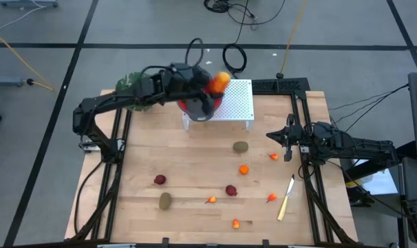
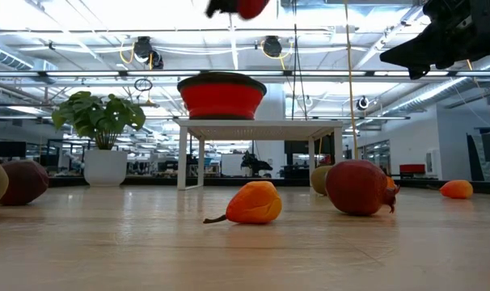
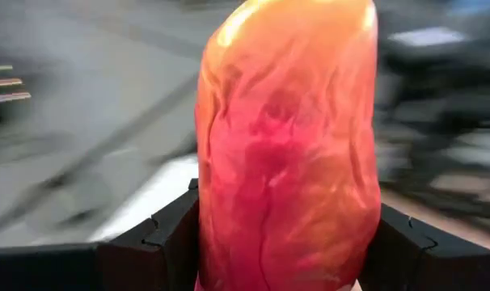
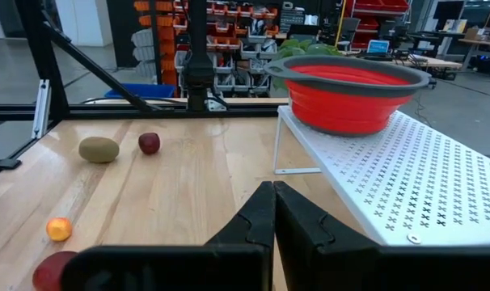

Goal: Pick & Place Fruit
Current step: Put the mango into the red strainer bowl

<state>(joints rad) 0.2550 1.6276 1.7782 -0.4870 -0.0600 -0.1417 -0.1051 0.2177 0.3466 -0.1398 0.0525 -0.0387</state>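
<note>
Holding long red-orange toy fruit (image 3: 287, 145) in left tool (image 1: 212, 88), clamped, over red bowl (image 4: 350, 90). Centre first, lower, then let go. Right tool (image 4: 273, 212) together, waiting right.

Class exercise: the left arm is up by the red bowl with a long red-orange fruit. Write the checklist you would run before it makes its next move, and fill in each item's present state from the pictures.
1. Long red-orange fruit sits between the left end effector's fingers: ok.
2. Fruit is over the red bowl: cannot tell; the high view shows it near the bowl's edge.
3. Bowl rests level on the white perforated stand: ok.
4. Bowl has room inside: cannot tell, its inside is hidden.
5. Right end effector is shut, waiting at the table's right side, away from the stand: ok.
6. More fruit remains on the wooden table, such as the olive-brown oval: ok.
</note>
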